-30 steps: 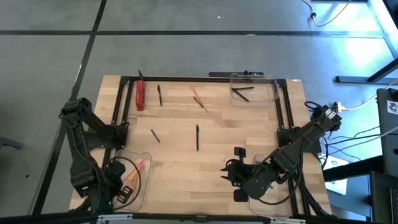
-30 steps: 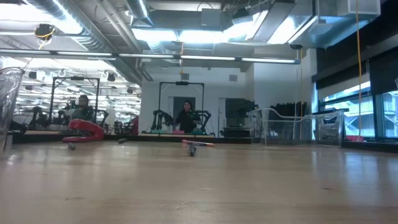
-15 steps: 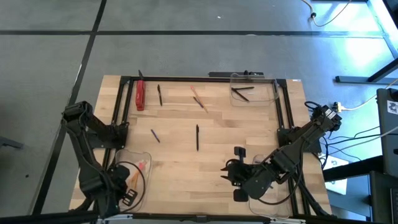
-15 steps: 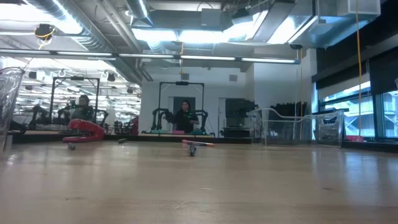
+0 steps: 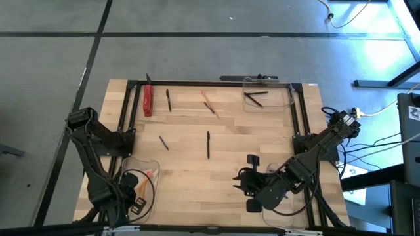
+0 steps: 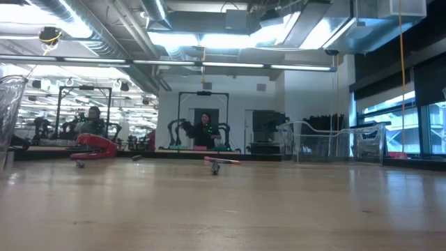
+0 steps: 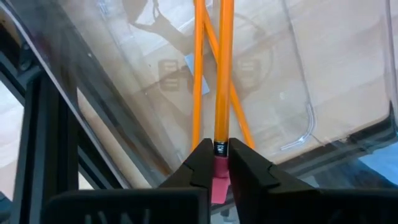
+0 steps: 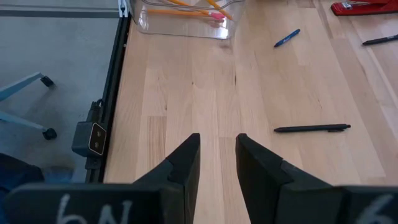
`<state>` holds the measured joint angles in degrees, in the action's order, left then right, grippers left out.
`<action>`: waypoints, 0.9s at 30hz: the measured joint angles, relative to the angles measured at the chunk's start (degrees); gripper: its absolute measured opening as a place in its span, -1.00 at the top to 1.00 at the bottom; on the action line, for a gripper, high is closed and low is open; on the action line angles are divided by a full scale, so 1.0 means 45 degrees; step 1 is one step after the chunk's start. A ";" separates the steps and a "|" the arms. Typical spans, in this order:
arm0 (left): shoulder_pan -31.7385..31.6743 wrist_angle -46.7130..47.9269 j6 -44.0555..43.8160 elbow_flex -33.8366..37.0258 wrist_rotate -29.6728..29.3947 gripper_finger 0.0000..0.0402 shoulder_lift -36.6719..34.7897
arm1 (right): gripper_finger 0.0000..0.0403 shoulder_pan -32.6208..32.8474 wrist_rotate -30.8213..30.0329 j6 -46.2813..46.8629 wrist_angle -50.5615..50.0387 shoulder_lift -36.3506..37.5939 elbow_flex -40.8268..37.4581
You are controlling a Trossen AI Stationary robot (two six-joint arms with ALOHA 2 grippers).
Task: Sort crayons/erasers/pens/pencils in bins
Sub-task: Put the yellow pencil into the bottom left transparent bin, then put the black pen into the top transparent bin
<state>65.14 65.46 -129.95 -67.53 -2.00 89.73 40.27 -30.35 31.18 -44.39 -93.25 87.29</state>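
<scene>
Our left tool [image 7: 216, 163] pinches a long orange-yellow pencil [image 7: 222, 74] by its pink end inside the clear plastic bin [image 5: 153, 172]; our right tool [image 8: 217, 150] hovers narrowly open above the wooden counter [image 8: 199, 99]

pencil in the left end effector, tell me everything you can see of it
The pencil is a long, thin orange-yellow stick with a dark ferrule and a pink eraser end. That eraser end sits between the fingers of the left end effector. The shaft reaches into the clear bin at the table's near left corner, passing over two other pencils there.

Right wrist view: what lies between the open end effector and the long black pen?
Only bare wooden table lies between the right end effector and the thin black pen.
</scene>
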 joint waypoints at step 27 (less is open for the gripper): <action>0.0155 0.0947 -0.0325 -0.1338 -0.2164 0.49 -0.0048 | 0.50 -0.1215 0.0136 -0.0083 0.0910 0.0005 0.0000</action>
<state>65.84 69.72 -131.41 -73.55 -11.74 89.52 34.80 -29.73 30.81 -40.29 -93.23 87.29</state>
